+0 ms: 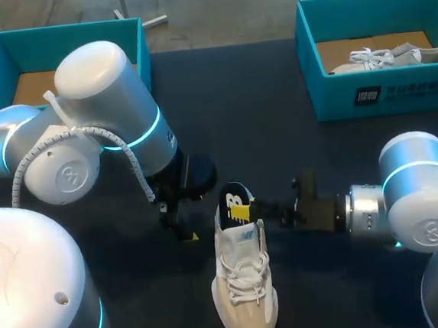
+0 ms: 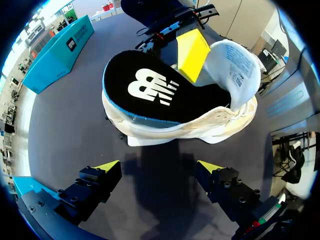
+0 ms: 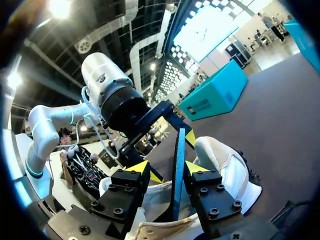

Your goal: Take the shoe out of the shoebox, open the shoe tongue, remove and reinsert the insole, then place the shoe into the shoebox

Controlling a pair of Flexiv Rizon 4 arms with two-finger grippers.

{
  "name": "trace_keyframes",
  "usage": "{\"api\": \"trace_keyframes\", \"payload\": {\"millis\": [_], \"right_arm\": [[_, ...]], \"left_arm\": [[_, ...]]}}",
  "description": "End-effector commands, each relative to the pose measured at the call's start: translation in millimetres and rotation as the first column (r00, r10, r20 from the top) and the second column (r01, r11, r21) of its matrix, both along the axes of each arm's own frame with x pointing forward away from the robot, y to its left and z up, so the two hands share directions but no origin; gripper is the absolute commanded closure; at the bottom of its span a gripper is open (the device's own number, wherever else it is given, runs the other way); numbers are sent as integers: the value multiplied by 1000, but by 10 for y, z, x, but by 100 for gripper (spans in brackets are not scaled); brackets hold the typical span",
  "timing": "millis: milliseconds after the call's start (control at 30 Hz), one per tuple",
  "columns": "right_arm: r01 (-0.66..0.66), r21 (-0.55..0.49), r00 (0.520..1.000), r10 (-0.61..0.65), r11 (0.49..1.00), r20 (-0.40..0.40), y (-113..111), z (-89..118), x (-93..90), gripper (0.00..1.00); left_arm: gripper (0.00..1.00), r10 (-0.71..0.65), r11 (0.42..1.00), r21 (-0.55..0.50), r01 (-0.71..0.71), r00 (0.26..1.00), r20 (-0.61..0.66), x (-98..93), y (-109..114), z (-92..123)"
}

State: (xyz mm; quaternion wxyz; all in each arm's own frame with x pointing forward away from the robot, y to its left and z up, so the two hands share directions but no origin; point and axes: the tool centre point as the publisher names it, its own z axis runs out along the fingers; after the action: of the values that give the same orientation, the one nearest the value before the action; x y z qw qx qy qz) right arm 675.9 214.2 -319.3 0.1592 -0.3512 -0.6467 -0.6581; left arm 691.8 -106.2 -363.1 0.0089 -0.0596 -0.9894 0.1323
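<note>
Your counter (image 1: 279, 151) is dark and matte. A teal shoebox (image 1: 135, 41) sits at its far left corner with its cardboard floor showing. A second teal shoebox (image 1: 382, 96) at the far right holds a pale sneaker (image 1: 394, 56). The white sneaker (image 1: 245, 284) lies near the middle, toe toward the near edge, outside both boxes. Its black insole (image 1: 234, 201), blue-edged, stands up out of the heel opening, and your right end effector (image 3: 170, 167) is clamped on it from the right. Your left end effector (image 2: 159, 166) is just left of the heel, fingers apart and gripping nothing, and its arm crowds that side.
</note>
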Motion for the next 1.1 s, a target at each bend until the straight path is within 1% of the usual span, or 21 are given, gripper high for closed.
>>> {"api": "trace_keyframes", "payload": {"millis": [33,267,333,367,400,433,567,867,1033,1100], "right_arm": [[0,2,1000,0,1000,2,-8,13,31,58],[-21,7,1000,21,1000,-12,53,-29,109,65],[-21,4,1000,21,1000,-16,60,-43,116,73],[-21,3,1000,21,1000,-19,60,-46,117,79],[-21,2,1000,21,1000,-20,59,-50,116,93],[-19,2,1000,19,1000,-22,55,-53,112,100],[-8,-7,999,7,1000,-46,30,-78,78,100],[4,-32,992,-8,999,-122,-14,-166,-78,100],[5,-48,988,-12,999,-157,-5,-212,-100,100],[5,-46,987,-12,999,-157,-2,-221,-97,100]], "left_arm": [[0,1,1000,2,-1,1000,2,-4,-3,-6],[0,1,1000,2,-1,1000,2,-4,-3,-6],[0,1,1000,2,-1,1000,2,-4,-3,-6],[0,1,1000,2,-1,1000,2,-4,-3,-6],[0,1,1000,2,-1,1000,2,-4,-3,-6],[0,1,1000,2,-1,1000,2,-4,-3,-6],[0,1,1000,2,-1,1000,2,-4,-3,-6],[0,1,1000,2,-1,1000,2,-4,-3,-6],[0,1,1000,2,-1,1000,2,-4,-3,-6],[0,1,1000,2,-1,1000,2,-4,-3,-6]]}}
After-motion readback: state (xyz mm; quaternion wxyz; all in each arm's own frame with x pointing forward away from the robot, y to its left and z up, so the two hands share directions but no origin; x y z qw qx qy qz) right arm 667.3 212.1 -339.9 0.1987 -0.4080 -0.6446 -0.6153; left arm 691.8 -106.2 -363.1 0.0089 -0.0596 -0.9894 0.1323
